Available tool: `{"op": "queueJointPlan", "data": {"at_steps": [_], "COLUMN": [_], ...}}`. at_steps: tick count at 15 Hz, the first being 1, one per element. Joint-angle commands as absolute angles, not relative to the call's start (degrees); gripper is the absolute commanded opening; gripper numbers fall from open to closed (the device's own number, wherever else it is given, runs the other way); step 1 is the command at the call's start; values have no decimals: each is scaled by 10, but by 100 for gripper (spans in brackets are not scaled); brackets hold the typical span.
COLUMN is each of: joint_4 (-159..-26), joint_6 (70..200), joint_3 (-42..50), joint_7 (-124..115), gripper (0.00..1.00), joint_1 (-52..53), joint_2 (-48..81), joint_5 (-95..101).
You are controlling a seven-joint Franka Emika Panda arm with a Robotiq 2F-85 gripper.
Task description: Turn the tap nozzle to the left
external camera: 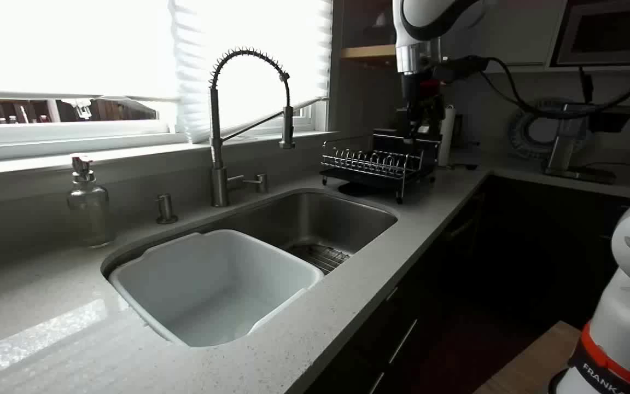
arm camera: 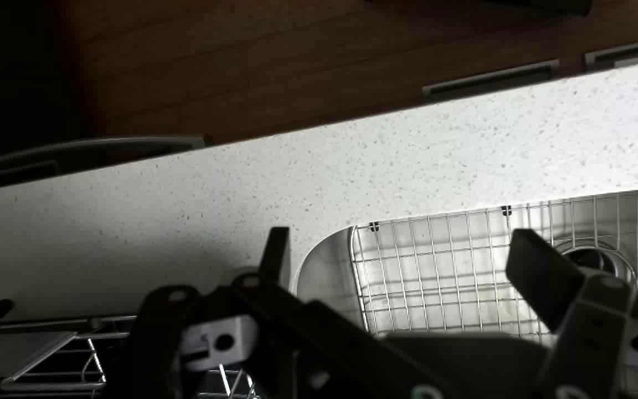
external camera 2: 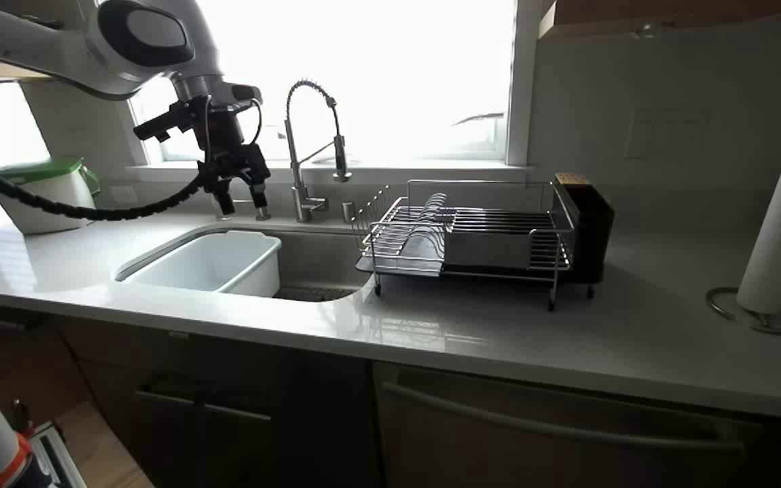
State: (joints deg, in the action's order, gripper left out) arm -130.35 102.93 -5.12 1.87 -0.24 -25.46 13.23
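Note:
The tap nozzle is a chrome spray head pointing down at the end of a high arched spring-coil neck. It also shows in an exterior view, behind the sink, over its back edge. In both exterior views it hangs to the right of its post. My gripper is apart from it, to its right in that view. In an exterior view my gripper points down, left of the tap post. In the wrist view my gripper is open and empty above the counter and sink; the tap is out of view there.
A pale tub sits in the sink. A wire dish rack stands beside the sink. A glass soap bottle and a small pump stand behind it. A window and blind are behind the tap.

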Motion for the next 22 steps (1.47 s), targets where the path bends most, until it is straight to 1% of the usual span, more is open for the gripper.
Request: {"op": "queueJointPlan", "data": {"at_steps": [1, 11, 17, 22], "joint_4": [-1302, -1302, -1208, -1135], "joint_6": [1027, 1027, 1090, 1162], "joint_3": [-44, -44, 4, 34], "joint_7": [16, 16, 191, 381], "gripper": [100, 100, 100, 100], "joint_1": [7, 7, 49, 47], "joint_2": [-254, -254, -145, -51], "joint_5": [135, 135, 19, -82]}}
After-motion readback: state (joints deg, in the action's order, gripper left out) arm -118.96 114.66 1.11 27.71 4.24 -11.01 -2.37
